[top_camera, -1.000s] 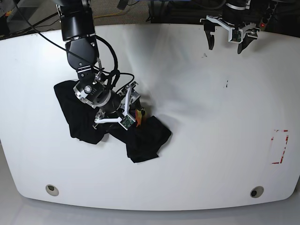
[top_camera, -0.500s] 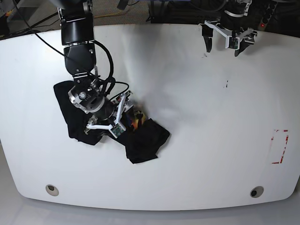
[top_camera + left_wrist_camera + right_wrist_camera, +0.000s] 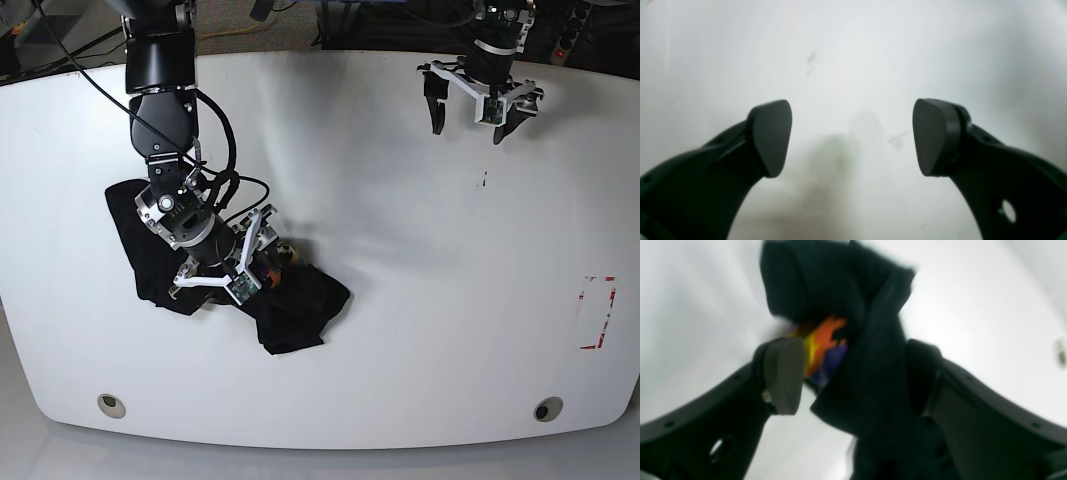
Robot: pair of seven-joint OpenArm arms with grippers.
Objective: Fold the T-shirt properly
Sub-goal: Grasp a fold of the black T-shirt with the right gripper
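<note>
Your right end effector sits spread apart over the crumpled black T-shirt on the left of the white worktop, a fold between its fingers, unclamped. Your left end effector hangs apart, empty, near the far edge.

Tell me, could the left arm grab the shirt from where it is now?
Probably not without a long reach: the left end effector hangs open at the table's far edge, the shirt lies across the table under the right end effector. Nothing blocks the way between.
</note>
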